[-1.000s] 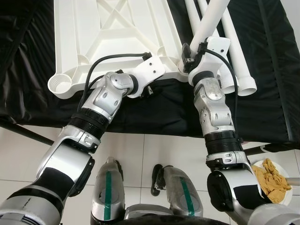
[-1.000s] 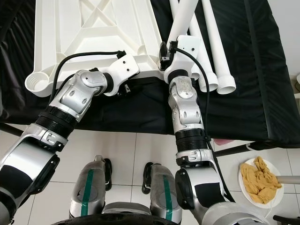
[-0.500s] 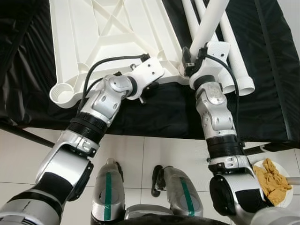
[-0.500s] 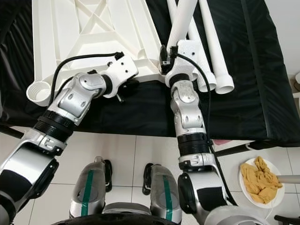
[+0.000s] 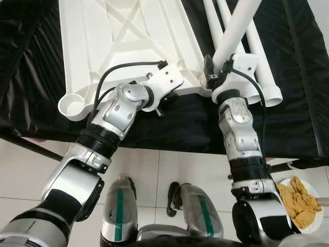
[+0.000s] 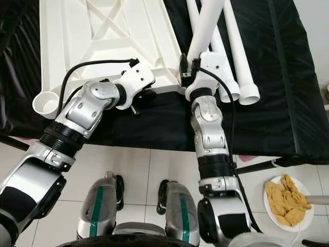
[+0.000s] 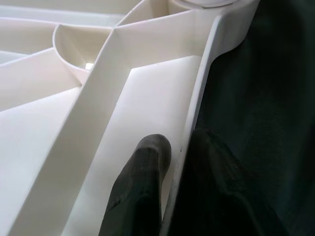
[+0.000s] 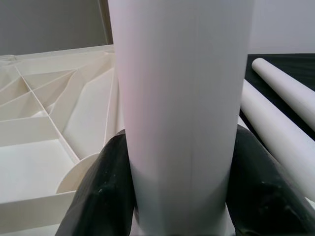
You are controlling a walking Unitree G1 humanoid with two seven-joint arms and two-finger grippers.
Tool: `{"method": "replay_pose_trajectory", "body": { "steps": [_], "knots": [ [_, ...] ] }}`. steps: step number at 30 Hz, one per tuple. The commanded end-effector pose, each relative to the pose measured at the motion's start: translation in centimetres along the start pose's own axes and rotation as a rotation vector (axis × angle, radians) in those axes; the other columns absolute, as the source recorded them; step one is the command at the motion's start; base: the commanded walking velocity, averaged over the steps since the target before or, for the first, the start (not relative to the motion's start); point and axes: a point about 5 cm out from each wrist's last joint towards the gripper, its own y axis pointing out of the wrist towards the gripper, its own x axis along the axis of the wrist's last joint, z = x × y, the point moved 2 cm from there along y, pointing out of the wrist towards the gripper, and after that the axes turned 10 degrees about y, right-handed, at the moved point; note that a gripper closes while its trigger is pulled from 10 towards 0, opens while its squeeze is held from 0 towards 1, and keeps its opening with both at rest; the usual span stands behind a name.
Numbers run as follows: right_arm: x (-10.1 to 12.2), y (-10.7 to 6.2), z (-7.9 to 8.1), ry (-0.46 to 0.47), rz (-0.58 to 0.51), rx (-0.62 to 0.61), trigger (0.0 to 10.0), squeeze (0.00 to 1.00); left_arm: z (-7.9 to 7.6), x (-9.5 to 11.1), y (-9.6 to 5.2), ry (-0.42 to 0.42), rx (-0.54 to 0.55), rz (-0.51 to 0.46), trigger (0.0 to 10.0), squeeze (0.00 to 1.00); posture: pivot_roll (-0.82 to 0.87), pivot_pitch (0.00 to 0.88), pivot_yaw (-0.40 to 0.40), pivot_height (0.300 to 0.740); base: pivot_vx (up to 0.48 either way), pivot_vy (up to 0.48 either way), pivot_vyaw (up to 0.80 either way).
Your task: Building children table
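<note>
The left tool is pinching the near rim of the upturned white tabletop, while the right tool is clenching a white leg tube over the tabletop's near corner socket.

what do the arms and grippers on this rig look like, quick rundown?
Both arms are silver metal segments with black ribbed joint bands and black elbow patches. Each wrist ends in a white block housing with a black cable looping from it to the forearm. The left gripper and right gripper each have two thick, rounded matte-black fingers.
</note>
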Motion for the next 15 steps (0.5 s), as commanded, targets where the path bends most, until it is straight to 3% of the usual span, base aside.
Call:
{"method": "replay_pose_trajectory", "body": {
  "steps": [1,15],
  "knots": [
    [0.86,-0.74,-0.19,0.026,-0.067,0.032,10.0,0.0,-0.85,-1.96,0.29,-0.043,-0.02,0.078,10.0,0.0,0.06,0.071,-0.035,0.74,0.0,0.0,0.0],
    [0.72,-1.61,-0.63,0.028,-0.094,0.045,10.0,0.0,-0.4,-1.87,0.08,-0.047,-0.017,0.09,10.0,0.0,0.05,0.078,-0.029,0.74,0.0,0.0,0.0]
  ]
}}
